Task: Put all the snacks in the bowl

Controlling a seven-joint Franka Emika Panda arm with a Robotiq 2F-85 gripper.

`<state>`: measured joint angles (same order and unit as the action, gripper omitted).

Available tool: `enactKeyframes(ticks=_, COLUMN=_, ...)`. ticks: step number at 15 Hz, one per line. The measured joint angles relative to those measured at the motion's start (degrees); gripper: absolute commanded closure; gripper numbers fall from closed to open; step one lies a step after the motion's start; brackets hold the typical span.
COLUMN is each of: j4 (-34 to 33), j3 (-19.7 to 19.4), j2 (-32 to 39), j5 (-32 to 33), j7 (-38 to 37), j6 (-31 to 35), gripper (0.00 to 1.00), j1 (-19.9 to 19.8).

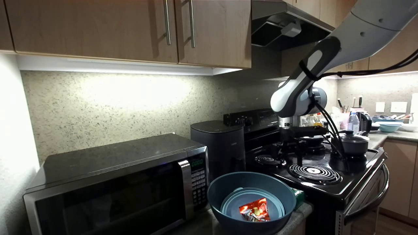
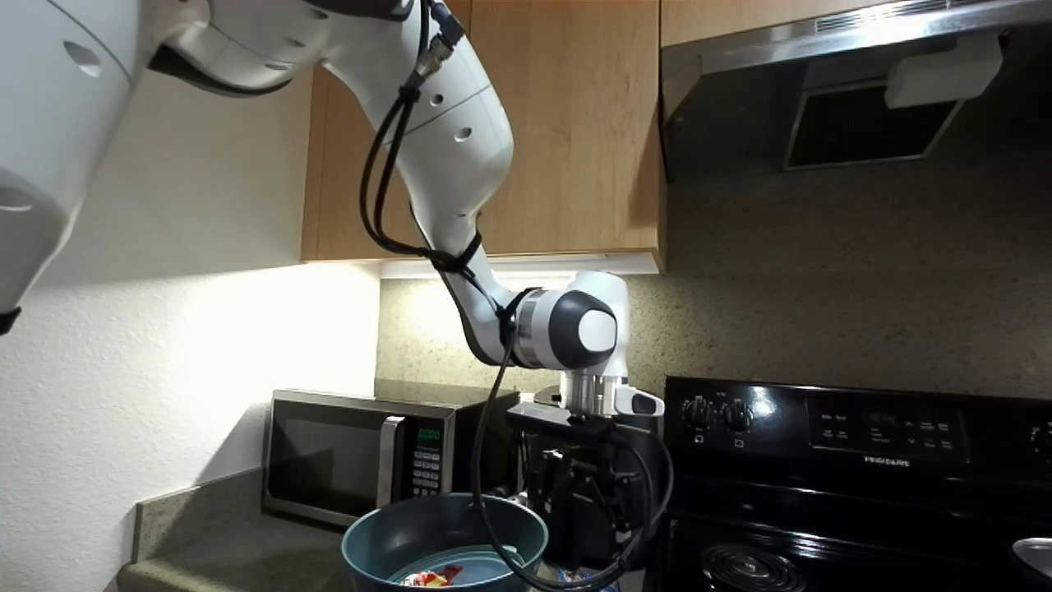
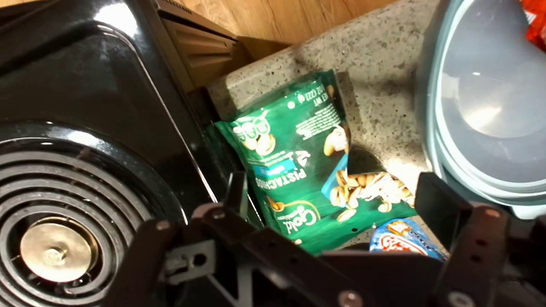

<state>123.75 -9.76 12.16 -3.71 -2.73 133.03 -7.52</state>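
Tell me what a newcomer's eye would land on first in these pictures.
Probably the white robot arm, large in both exterior views. Then the orange-red packet, vivid inside the blue bowl near the microwave. In the wrist view, a green pistachio bag stands out on the counter beside the stove, framed by the open tool.

Blue packet [image 3: 401, 239] partly behind claw [image 3: 329, 188]

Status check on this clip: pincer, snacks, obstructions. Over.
Pincer open over green bag, holding nothing. Red packet in bowl; green bag, blue packet outside it. Possible snag: stove close beside green bag.
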Motion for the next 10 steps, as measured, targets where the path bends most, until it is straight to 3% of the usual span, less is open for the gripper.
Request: enactKeyframes(ticks=10, j4=-1.27, j3=0.78, j2=6.14, j5=-0.41, j7=-0.02, j6=0.02, gripper=0.00, j1=-0.53)
